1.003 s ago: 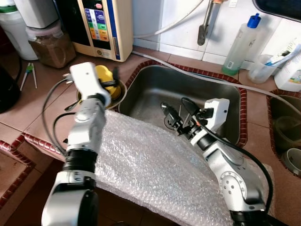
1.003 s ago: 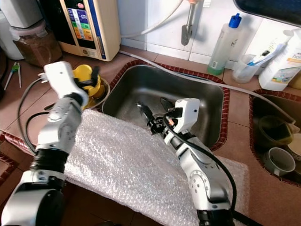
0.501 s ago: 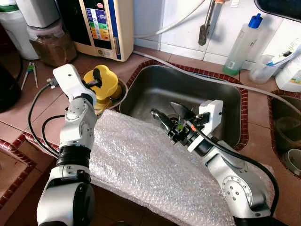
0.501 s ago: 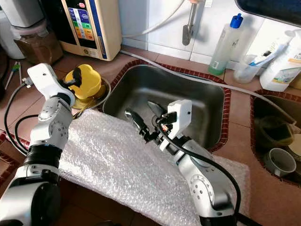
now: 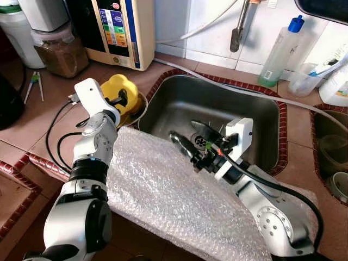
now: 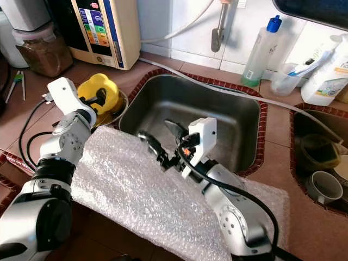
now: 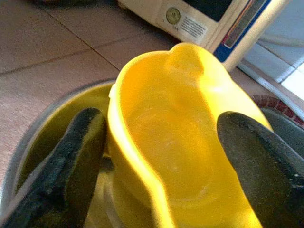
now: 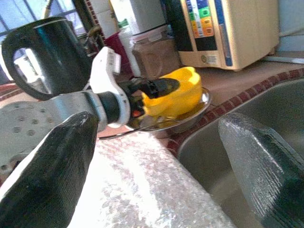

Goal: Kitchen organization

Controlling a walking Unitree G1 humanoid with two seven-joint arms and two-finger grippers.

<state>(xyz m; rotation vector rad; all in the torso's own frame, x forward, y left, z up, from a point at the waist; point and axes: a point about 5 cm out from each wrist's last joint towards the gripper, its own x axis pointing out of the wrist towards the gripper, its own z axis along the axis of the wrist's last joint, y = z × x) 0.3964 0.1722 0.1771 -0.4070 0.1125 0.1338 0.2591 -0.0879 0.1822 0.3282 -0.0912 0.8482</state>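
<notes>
A yellow plastic cup point(image 5: 118, 88) lies tilted in a shallow metal bowl point(image 5: 139, 109) on the tiled counter, left of the steel sink point(image 5: 239, 106). My left gripper point(image 5: 122, 99) is open astride the cup's wall, one black finger point(image 7: 76, 156) outside the cup and the other inside its mouth. My right gripper point(image 5: 187, 133) hovers open over the sink's near left edge, above the far border of a bubble wrap sheet point(image 5: 163, 190), with nothing between its fingers. In the right wrist view the cup point(image 8: 175, 92) and the left arm lie straight ahead.
A beige water appliance point(image 5: 124, 27) and a jar of brown powder point(image 5: 58, 51) stand at the back left. A clear bottle with a blue cap point(image 5: 280, 51) is behind the sink. A black kettle point(image 8: 42, 52) sits far left. A second basin point(image 5: 331, 157) holds dishes.
My right gripper has moved a little left above the sink basin, near the bubble wrap's edge. The left wrist has shifted around the yellow cup, which stays in the bowl.
</notes>
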